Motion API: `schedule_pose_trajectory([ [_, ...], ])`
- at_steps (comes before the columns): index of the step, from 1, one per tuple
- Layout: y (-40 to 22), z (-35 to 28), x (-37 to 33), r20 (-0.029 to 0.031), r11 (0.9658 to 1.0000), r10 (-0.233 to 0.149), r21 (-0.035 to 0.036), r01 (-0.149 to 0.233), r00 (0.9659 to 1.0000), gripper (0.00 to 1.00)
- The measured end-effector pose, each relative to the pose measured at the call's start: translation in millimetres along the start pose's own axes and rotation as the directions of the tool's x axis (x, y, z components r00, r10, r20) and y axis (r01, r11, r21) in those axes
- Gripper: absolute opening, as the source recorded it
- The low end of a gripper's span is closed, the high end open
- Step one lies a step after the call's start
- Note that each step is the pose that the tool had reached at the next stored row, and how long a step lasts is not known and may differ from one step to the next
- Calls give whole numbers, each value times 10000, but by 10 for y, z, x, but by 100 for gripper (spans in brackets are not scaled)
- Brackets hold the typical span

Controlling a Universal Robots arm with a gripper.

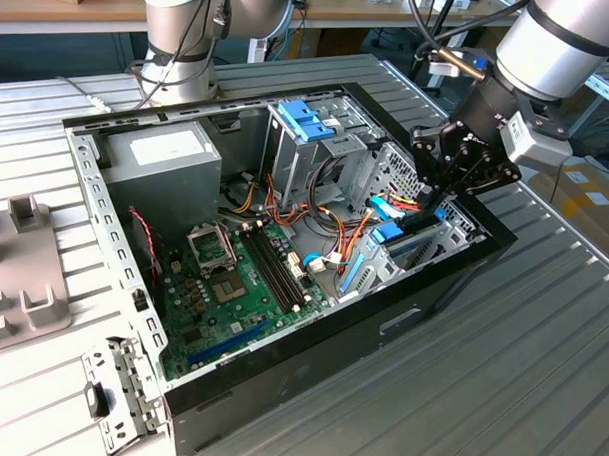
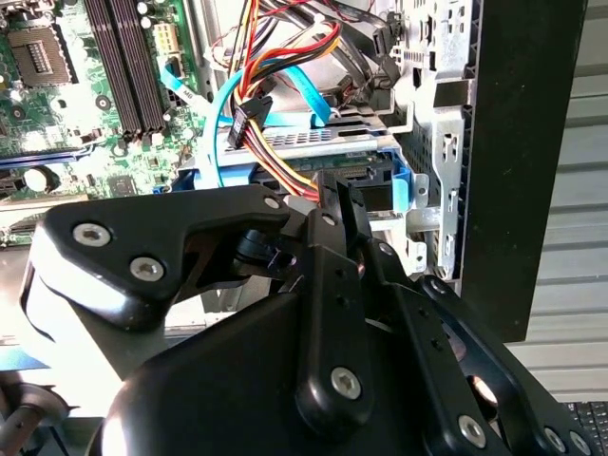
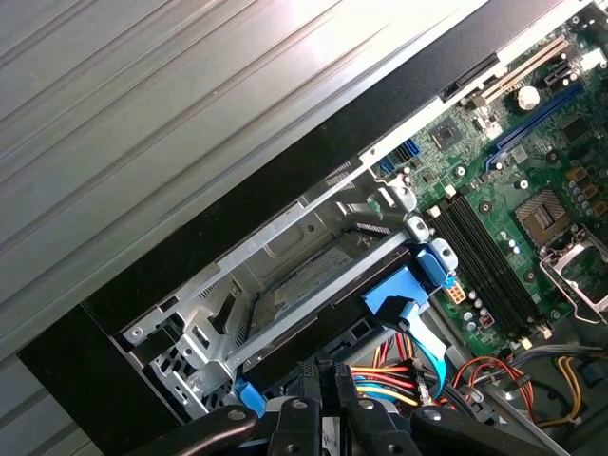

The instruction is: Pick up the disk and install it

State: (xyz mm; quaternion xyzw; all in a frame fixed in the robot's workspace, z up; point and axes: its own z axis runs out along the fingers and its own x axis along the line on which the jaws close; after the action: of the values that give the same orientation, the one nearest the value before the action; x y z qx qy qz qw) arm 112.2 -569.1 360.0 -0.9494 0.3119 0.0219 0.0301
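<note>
- At the exterior view's right, the black multi-link gripper (image 1: 448, 185) on the grey arm hangs low over the drive bay corner of the open black desktop computer case (image 1: 311, 333). The flat silver disk in its bright blue plastic carrier (image 1: 409, 244) sits in the metal cage just below the fingers.
- Well apart, at the far corner, stand the grey boxy power supply (image 1: 165, 163) and the pale blue two-tabbed latch (image 1: 306, 120). The power supply's white label is too small to read.
- Second wrist view: the fingers (image 2: 332, 214) stand narrow, drawn nearly together at the edge of the disk carrier (image 2: 375, 195), beside a bundle of orange, yellow and red cables (image 2: 275, 142). Whether they pinch the carrier cannot be told.
- First wrist view: the silver disk face (image 3: 309, 280) lies inside the grey metal drive cage (image 3: 285, 247), beside the green motherboard (image 3: 532, 190).
- Judgement: seating should go well if the carrier stays square to the cage rails and the cables are kept from snagging.
- No legible writing is visible.
</note>
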Motion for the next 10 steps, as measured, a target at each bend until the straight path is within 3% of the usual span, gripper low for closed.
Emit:
schedule_pose_trajectory([
  [5,0,1,0,-23,9986,534,33,-533,9986,17],
  [10,0,3,0,-48,9933,1152,71,-1152,9933,17],
])
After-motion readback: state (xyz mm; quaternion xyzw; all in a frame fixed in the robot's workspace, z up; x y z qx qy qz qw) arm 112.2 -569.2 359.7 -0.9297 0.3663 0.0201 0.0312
